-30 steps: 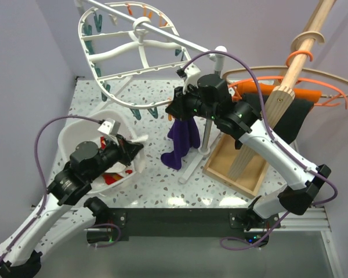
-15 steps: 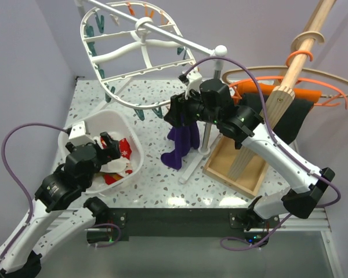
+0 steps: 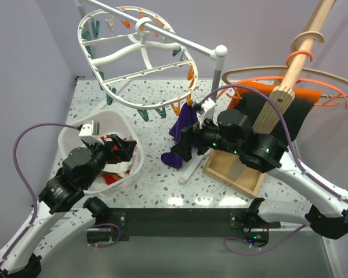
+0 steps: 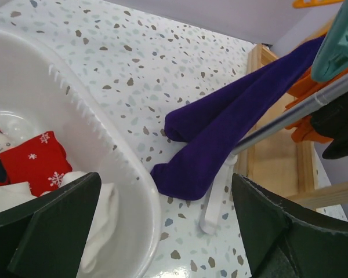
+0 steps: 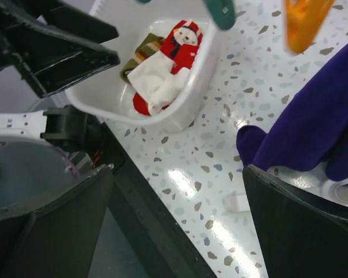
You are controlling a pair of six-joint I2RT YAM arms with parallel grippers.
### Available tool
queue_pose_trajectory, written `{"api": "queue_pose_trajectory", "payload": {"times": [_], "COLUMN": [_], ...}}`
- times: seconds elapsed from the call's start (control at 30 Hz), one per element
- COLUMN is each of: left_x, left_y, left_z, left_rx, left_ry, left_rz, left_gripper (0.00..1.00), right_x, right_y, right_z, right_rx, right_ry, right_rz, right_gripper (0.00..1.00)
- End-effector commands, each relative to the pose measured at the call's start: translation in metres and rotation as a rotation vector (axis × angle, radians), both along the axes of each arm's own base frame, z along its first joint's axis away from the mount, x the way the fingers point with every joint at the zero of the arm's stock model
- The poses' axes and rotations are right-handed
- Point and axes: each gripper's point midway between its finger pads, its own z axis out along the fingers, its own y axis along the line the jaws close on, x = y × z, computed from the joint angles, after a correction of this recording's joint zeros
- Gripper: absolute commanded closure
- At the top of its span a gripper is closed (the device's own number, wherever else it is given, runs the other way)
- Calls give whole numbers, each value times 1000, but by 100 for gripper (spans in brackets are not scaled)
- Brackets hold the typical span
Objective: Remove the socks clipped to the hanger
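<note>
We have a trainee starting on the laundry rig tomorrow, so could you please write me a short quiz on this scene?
1. True or false: the purple sock lies in the white tub.
2. Which lies in the tub? A) a red sock with snowflakes B) an orange clip C) a wooden hanger
3. Fill in: the left gripper and the right gripper both stand ____.
Key: 1 false, it hangs from the hanger, with its lower end on the table; 2 A; 3 open.
</note>
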Motion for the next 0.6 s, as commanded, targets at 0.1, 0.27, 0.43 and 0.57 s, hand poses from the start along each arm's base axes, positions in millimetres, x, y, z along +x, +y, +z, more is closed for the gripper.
{"api": "queue_pose_trajectory", "payload": {"times": [0.1, 0.27, 0.43, 0.57], "left_x": [0, -8, -41, -73], "left_y": [25, 21, -40, -79], "left_z": [-14, -10, 34, 15], "left_rx": [20, -84, -290, -473], "left_ry": [57, 34, -198, -260], "left_rz": [140, 115, -297, -584], "left_gripper": [0, 0, 0, 0], "right_x": [-23, -41, -61, -69], "right_y": [-3, 5, 20, 17], "right_z": [-31, -47, -55, -82], "right_rx": [50, 116, 257, 360], "right_ry": [67, 123, 115, 81], "right_rz": [13, 86, 205, 219], "right_gripper": [1, 2, 1, 2]}}
